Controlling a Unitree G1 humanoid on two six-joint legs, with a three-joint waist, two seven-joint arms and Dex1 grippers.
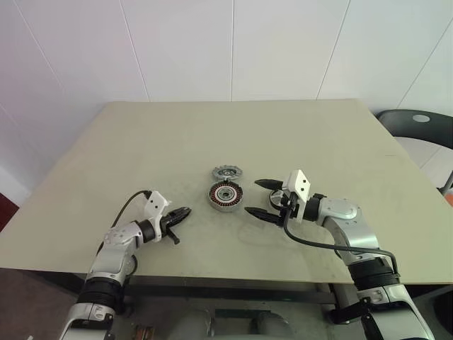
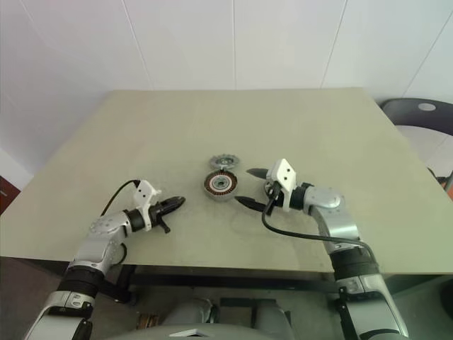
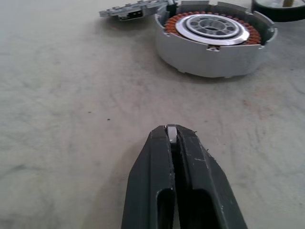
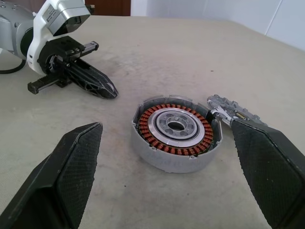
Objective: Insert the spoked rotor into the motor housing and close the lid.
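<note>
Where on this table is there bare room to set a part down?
The table is bare beyond the lid, and along both side edges. It is crowded at the middle: the motor housing sits between the left gripper and right gripper.

arms: silver-grey | wrists: white blocks | cables: black | tools: 2 black fingers

motor housing (image 1: pixel 225 197) mid-table (image 1: pixel 340 142) | lid just behind it | left gripper (image 1: pixel 182 212) left | right gripper (image 1: pixel 260 197) right
</note>
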